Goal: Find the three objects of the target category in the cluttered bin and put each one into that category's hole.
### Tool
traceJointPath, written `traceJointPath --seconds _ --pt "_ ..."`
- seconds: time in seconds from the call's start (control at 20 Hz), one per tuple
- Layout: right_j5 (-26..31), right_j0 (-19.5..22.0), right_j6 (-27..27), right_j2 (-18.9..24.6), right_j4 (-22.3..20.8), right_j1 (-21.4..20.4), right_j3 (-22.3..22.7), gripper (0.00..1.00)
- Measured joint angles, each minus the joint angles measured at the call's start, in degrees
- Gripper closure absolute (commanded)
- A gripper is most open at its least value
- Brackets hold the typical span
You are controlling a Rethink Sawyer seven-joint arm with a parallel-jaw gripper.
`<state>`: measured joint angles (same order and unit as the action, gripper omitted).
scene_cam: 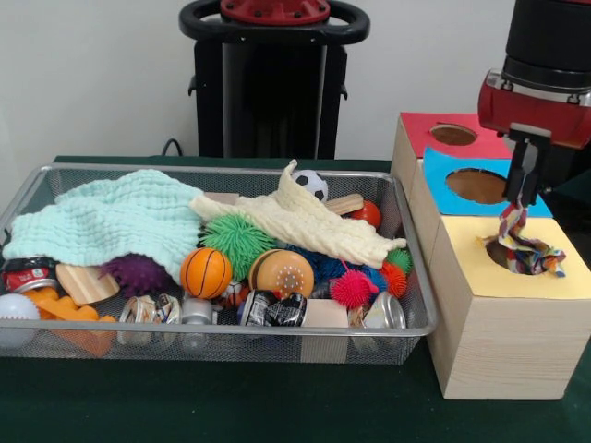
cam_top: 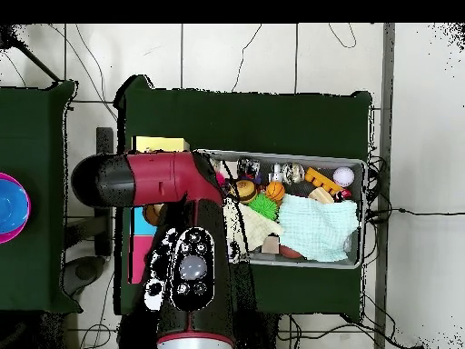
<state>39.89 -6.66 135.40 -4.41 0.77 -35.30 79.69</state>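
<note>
Front view, lower edge: a dark green tabletop (scene_cam: 277,406) is shown, carrying all items.

Lower right: a pale wooden box with a yellow paper top (scene_cam: 517,305) is seen nearest the camera. The hole (scene_cam: 510,255) is cut through that top, round at the rim. A multicoloured cloth (scene_cam: 526,247) is draped into and across the hole, one end trailing right over the yellow paper, the other rising in a twisted strand.

Lower left to centre: the bin (scene_cam: 231,329) is filled with clutter. Along its near wall, metal cans (scene_cam: 272,309), a white ball (scene_cam: 17,314) and orange plastic pieces (scene_cam: 65,312) are found. Behind these lie a small basketball (scene_cam: 205,272), a purple spiky ball (scene_cam: 137,273), a green spiky ball (scene_cam: 237,242) and a pink spiky ball (scene_cam: 354,288). Over the left half a mint green waffle cloth (scene_cam: 106,221) is spread; a cream knitted cloth (scene_cam: 300,221) runs diagonally across the centre. No further multicoloured cloth is made out in the bin.

Middle right: the pincer (scene_cam: 521,189) is closed on the cloth's upper strand, directly above the hole.

Upper right: a blue-topped box (scene_cam: 443,185) and a red-topped box (scene_cam: 420,129) are ranged behind the yellow one.

Overhead view: the red arm (cam_top: 159,182) covers the boxes and the pincer; only parts of the yellow, blue and red tops show. The bin (cam_top: 359,259) appears at centre right.
</note>
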Motion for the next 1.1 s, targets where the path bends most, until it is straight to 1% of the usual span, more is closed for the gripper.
traceJointPath --seconds 0.35,0.7,0.75,1.1 --pt "-1.68 -0.19 0.0 0.0 0.0 0.44 -0.01 1.0" --pt "-3.78 1.38 0.0 0.37 -0.05 1.23 0.0 1.0" --pt "-4.43 2.55 0.0 1.03 -0.08 1.34 -0.01 0.0" --pt "-5.64 3.87 0.0 1.73 -0.12 1.58 -0.01 0.0"
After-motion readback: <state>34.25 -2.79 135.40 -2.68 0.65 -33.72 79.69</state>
